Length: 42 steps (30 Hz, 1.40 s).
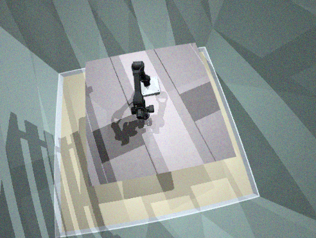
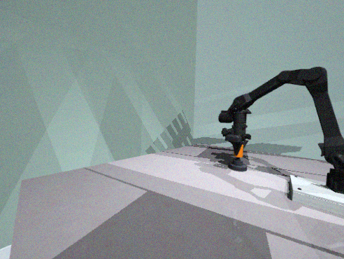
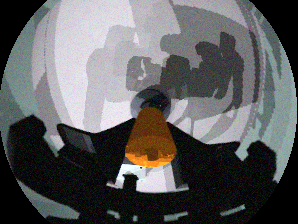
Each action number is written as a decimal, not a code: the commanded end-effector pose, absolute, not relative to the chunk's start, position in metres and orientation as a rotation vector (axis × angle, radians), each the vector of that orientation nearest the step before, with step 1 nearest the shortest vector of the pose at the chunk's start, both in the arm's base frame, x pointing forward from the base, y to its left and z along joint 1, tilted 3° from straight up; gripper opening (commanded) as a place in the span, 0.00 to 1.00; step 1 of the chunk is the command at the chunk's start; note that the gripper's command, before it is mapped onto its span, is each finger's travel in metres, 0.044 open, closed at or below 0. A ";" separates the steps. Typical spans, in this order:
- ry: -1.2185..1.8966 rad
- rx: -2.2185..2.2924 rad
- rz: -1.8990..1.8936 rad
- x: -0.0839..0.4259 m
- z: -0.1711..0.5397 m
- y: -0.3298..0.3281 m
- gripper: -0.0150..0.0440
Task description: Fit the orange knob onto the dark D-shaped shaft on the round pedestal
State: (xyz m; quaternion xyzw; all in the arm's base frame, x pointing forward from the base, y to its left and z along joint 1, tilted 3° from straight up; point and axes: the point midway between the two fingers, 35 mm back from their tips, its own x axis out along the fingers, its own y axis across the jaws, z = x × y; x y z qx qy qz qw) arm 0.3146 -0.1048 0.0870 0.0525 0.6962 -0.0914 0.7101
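My gripper [image 2: 238, 150] [image 3: 150, 123] points down and is shut on the orange knob [image 2: 240, 151] [image 3: 150, 135], a cone-like piece, wider at one end in the wrist view. The dark round pedestal [image 2: 238, 168] [image 3: 137, 106] stands on the table directly below. In the exterior view the knob's lower end is at about the height of the shaft's top, above the pedestal's base; whether they touch I cannot tell. In the wrist view the knob covers the pedestal's near part, and the shaft's flat side cannot be made out. In the top view the arm hides the knob and most of the pedestal.
The arm's white base plate [image 1: 155, 86] [image 2: 316, 197] lies on the table [image 1: 180, 141] [image 2: 115, 196] behind the gripper. Hard-edged shadows of the arm and other shapes cross the table around the pedestal. A pale rimmed floor area surrounds the table in the top view.
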 end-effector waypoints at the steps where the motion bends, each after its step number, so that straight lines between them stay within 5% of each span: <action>1: 1.545 0.114 -0.203 0.314 0.086 -0.105 0.25; 42: 1.557 -0.051 -0.040 0.314 0.086 -0.105 0.25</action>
